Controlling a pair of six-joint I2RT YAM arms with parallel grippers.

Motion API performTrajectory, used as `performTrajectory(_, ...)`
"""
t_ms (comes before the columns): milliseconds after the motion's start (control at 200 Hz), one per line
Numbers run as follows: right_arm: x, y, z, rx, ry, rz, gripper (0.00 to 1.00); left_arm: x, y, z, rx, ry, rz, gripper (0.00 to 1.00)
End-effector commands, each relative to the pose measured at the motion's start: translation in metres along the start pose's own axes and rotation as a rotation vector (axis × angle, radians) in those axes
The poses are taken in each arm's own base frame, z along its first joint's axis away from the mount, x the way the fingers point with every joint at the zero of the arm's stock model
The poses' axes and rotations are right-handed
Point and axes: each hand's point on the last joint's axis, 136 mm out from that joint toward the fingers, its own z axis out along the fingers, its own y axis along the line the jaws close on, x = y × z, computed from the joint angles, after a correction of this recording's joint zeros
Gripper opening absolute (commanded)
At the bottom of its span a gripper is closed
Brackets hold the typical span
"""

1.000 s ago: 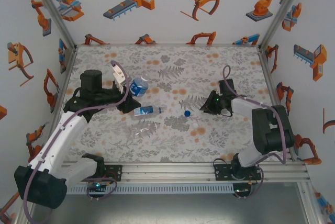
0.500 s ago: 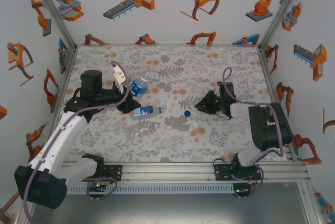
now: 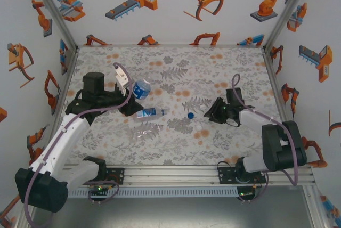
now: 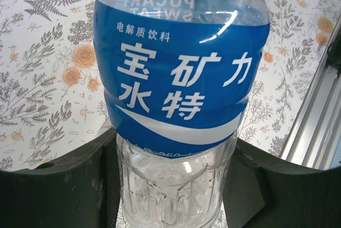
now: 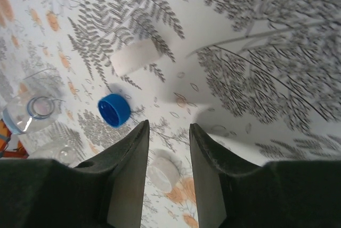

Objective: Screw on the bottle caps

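Observation:
My left gripper (image 3: 132, 96) (image 4: 176, 185) is shut on the clear lower body of a blue-labelled bottle (image 3: 141, 88) (image 4: 181, 79), held off the mat at the left. A second labelled bottle (image 3: 151, 112) and an unlabelled clear bottle (image 3: 146, 130) lie on the mat in front of it. My right gripper (image 3: 209, 115) (image 5: 168, 127) hovers low over the mat, its jaws open. A white cap (image 5: 164, 173) lies on the mat in the gap between its fingers. A blue cap (image 3: 190, 115) (image 5: 114, 110) and another white cap (image 5: 135, 57) lie just beyond the tips.
The floral printed mat (image 3: 176, 73) covers the table. Printed walls close it in at the back and on both sides. An aluminium rail (image 3: 176, 172) runs along the near edge. An open bottle mouth (image 5: 32, 112) shows at the left of the right wrist view.
The right gripper has swung left and back, ending slightly nearer the front edge by the caps, its elbow moving right. The left arm and its bottle have stayed put.

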Motion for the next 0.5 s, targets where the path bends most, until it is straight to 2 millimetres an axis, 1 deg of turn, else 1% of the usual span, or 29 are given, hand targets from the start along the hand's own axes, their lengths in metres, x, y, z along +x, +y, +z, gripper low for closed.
performTrajectory(0, -0.018, 0.009, -0.018, 0.092, -0.023, -0.092, 0.41, 0.002, -0.001, 0.0, 0.008, -0.002, 0.018, 0.01)
performTrajectory(65, -0.024, 0.019, -0.022, 0.124, -0.007, -0.155, 0.44, 0.002, -0.001, 0.0, 0.006, 0.0, 0.019, 0.01)
performTrajectory(155, -0.031, 0.035, -0.028, 0.166, 0.018, -0.289, 0.48, 0.003, -0.001, 0.0, 0.004, 0.0, 0.02, 0.01)
performTrajectory(265, -0.04, 0.047, -0.028, 0.211, 0.071, -0.432, 0.53, 0.005, -0.002, -0.001, 0.001, 0.001, 0.022, 0.01)
performTrajectory(365, -0.047, 0.057, -0.021, 0.24, 0.131, -0.524, 0.56, 0.005, -0.003, -0.002, 0.0, 0.0, 0.026, 0.02)
performTrajectory(496, -0.051, 0.064, -0.006, 0.292, 0.213, -0.609, 0.56, 0.005, -0.003, -0.002, -0.002, 0.002, 0.03, 0.02)
